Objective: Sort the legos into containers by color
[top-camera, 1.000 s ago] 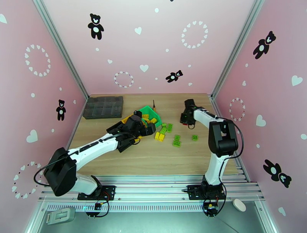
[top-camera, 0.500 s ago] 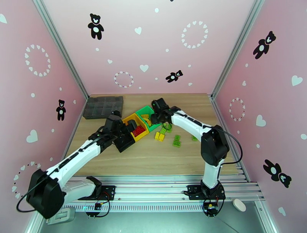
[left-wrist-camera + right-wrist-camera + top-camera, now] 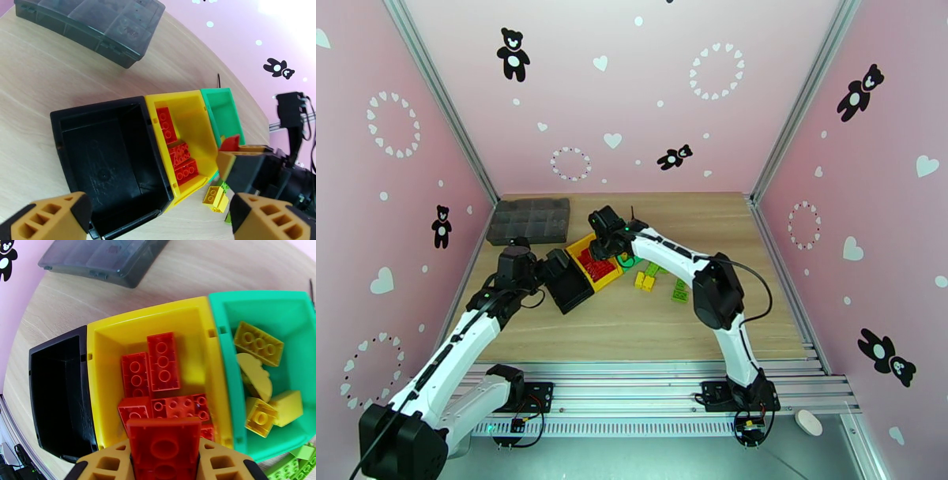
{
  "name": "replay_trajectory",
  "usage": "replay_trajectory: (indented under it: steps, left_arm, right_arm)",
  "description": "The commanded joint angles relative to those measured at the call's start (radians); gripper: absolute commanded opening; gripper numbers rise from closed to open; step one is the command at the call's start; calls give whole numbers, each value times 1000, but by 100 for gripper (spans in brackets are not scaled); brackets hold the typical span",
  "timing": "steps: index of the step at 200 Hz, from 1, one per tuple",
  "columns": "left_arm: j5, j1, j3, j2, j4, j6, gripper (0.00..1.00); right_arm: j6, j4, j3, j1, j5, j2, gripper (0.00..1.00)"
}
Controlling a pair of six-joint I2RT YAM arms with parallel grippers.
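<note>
My right gripper (image 3: 164, 455) is shut on a red lego (image 3: 164, 441) and hangs over the yellow container (image 3: 189, 330), where several red legos (image 3: 162, 360) lie. Beside it, the green container (image 3: 256, 295) holds yellow legos (image 3: 258, 343), and the black container (image 3: 55, 398) has nothing in it. In the top view the right gripper (image 3: 605, 227) is above the yellow container (image 3: 610, 278). My left gripper (image 3: 551, 268) stands open just left of the black container (image 3: 570, 290). Its wrist view shows the black container (image 3: 106, 158) and the red lego (image 3: 231, 143) in the right gripper.
Loose yellow legos (image 3: 644, 280) and green legos (image 3: 680, 294) lie on the wooden table right of the containers. A flat dark grey compartment tray (image 3: 529, 221) sits at the back left. Pink walls close in the table on three sides.
The right arm swung left from the table's right side to above the yellow container, carrying the red lego. The left arm drew back to the left, uncovering the containers.
</note>
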Motion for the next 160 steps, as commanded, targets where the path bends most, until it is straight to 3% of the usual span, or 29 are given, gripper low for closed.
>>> replay_trajectory:
  steps: [1,34,88,160]
  left_arm:
    - [31,10,-22,-13,-18,-7,98]
    - [45,9,-23,-7,-11,-6,98]
    - [56,-8,-4,11,-17,14,98]
    - [-72,-232,68,110,-19,23,98]
  right_arm:
    - [15,-40,57,5,-7,25,38]
    - [14,-43,52,5,4,8,52]
    - [2,-33,-6,4,49,-83,58]
    - [3,22,-260,-32,137,-299,58]
